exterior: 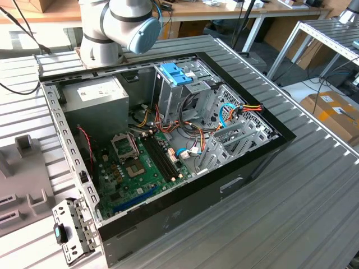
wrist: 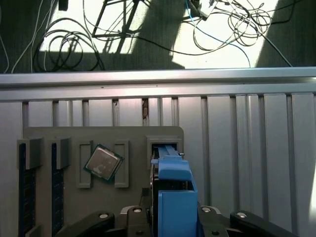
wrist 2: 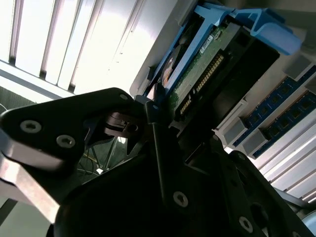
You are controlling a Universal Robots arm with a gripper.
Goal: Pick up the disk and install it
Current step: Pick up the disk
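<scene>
Grip looks firm: gripper (wrist: 170,213) jaws closed on disk (wrist: 174,197) rails, disk upright in grey holder (wrist: 98,135) slot beside chip (wrist: 102,163). Judged best: draw straight along slot, slowly, no tilt, so rails don't bind.

Probably a robotics lab or workshop. An open black desktop computer case (exterior: 185,216) lies on a ribbed grey metal bench (exterior: 291,224), with tangled cables (wrist: 232,22) on the floor (wrist: 296,39).

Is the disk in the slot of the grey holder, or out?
In, it seems: in the first wrist view the disk stands on edge, its far end inside the slot of the holder.
</scene>
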